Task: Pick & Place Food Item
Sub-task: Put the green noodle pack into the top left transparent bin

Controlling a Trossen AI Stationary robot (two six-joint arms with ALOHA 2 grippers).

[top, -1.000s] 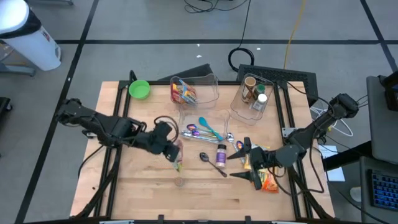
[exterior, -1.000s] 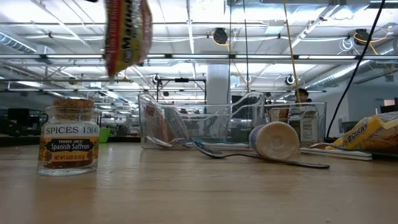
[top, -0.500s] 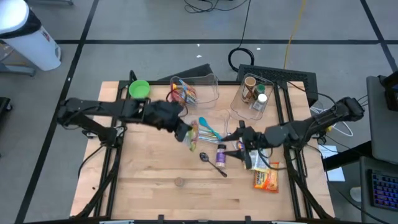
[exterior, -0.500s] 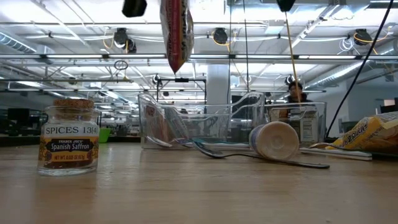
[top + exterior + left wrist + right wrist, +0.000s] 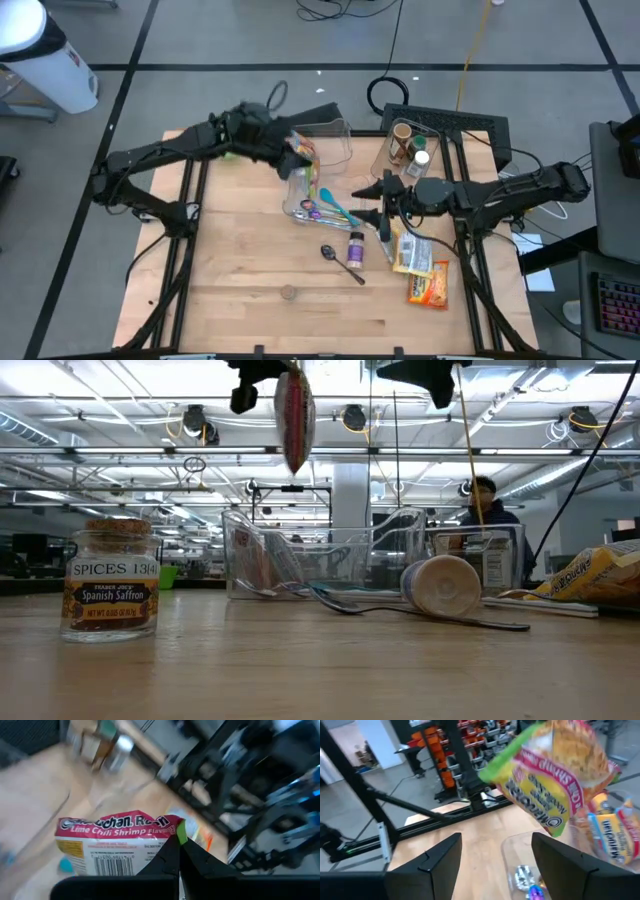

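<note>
I see my left gripper (image 5: 291, 152) clamped on a ramen packet (image 5: 298, 160) above the packet-filled clear bin (image 5: 335, 128); right gripper (image 5: 383, 207) hangs open, empty, beside the utensil bin (image 5: 300, 186).

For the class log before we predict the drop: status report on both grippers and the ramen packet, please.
Left gripper shut on ramen packet, held above the clear bin. Right gripper open, empty, over the utensil tray. Nothing blocking the bin.
</note>
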